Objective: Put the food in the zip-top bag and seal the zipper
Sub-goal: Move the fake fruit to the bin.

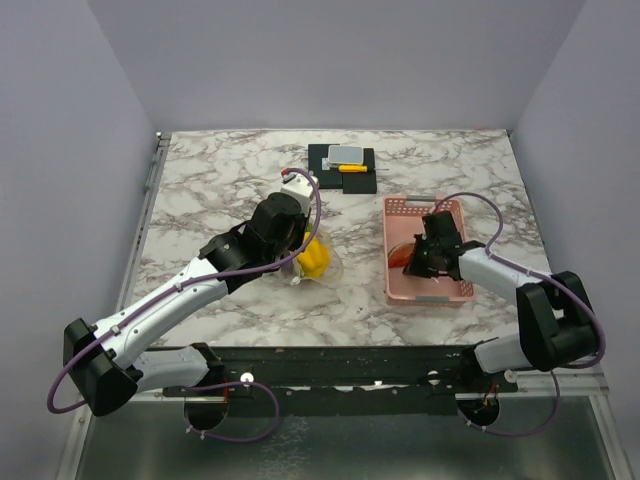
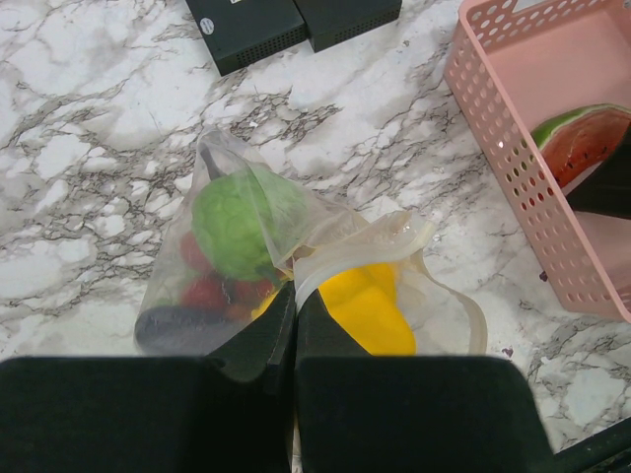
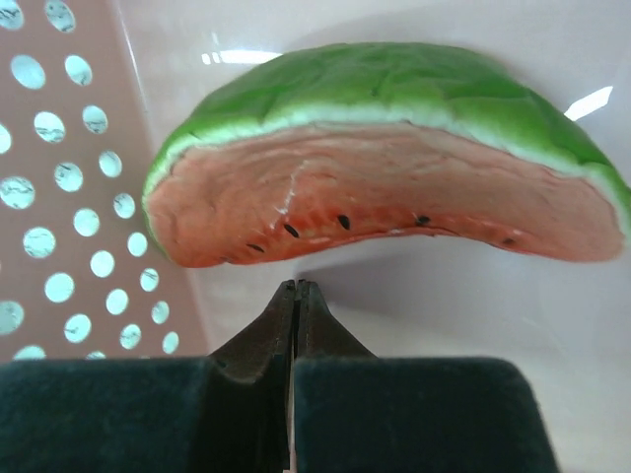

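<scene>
Bag (image 2: 182, 258) contents blur (left fingers (image 2: 264, 340) pinch it); right fingers (image 3: 258, 343) clenched empty beside watermelon (image 3: 385, 192).

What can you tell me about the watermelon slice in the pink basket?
The watermelon slice is a toy wedge, plastic-looking: bumpy green rind, pale band, pink-red flesh with a few black seeds. It sits whole inside the pink perforated basket, cut face toward the right claw, which is shut just in front of it, gripping nothing.
</scene>
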Robot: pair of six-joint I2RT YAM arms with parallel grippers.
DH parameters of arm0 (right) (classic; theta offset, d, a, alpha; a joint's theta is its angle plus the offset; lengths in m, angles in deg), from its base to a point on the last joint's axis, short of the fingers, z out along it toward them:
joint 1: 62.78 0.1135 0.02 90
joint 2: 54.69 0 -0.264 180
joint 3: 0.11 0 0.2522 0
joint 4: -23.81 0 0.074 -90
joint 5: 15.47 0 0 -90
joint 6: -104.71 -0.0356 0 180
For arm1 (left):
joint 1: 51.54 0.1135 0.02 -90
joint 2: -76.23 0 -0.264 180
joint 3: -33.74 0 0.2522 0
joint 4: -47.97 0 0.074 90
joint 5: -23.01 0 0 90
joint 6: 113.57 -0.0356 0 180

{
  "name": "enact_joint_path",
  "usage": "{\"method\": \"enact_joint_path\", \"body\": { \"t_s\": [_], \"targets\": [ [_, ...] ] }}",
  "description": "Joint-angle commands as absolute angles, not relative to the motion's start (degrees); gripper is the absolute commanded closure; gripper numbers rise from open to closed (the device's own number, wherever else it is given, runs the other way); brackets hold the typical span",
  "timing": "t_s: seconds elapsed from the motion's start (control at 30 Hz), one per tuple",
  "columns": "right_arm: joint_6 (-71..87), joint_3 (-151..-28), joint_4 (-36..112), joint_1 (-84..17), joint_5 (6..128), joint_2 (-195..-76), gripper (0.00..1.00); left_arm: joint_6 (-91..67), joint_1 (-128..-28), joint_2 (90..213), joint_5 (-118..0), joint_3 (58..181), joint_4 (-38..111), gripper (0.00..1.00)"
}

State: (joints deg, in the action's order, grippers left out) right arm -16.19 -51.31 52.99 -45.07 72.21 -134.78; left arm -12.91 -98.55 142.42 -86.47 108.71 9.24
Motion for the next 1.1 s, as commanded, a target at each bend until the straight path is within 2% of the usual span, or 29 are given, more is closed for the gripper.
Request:
{"method": "enact_joint_path", "body": {
  "t_s": [0.0,0.23,0.6,0.83,0.97,1.07],
  "targets": [
    [-18.86,-52.88,48.95,-44.24,69.55,-138.62,0.99,-12.75,-98.88,141.71,-86.48,108.53,10.83,1.0],
    [-22.28,-54.18,45.79,-43.82,71.23,-141.92,0.99,-12.87,-98.78,141.85,-86.8,108.54,10.74,1.0],
    [-31.24,-61.31,47.33,-43.8,87.72,-148.59,0.99,-13.11,-98.79,142.18,-87.35,108.59,10.66,1.0],
    [-31.65,-68.21,49.85,-43.82,91.14,-153.44,0.99,-13.28,-98.77,142.23,-87.73,108.5,10.57,1.0],
    [-28.98,-68.64,51.32,-43.8,90.13,-151.22,0.99,-13.27,-98.82,142.23,-87.52,108.59,10.57,1.0],
    [-26.76,-66.59,51.44,-43.85,89.13,-147.0,0.93,-13.23,-98.83,141.87,-87.25,108.68,10.54,1.0]
  ]
}}
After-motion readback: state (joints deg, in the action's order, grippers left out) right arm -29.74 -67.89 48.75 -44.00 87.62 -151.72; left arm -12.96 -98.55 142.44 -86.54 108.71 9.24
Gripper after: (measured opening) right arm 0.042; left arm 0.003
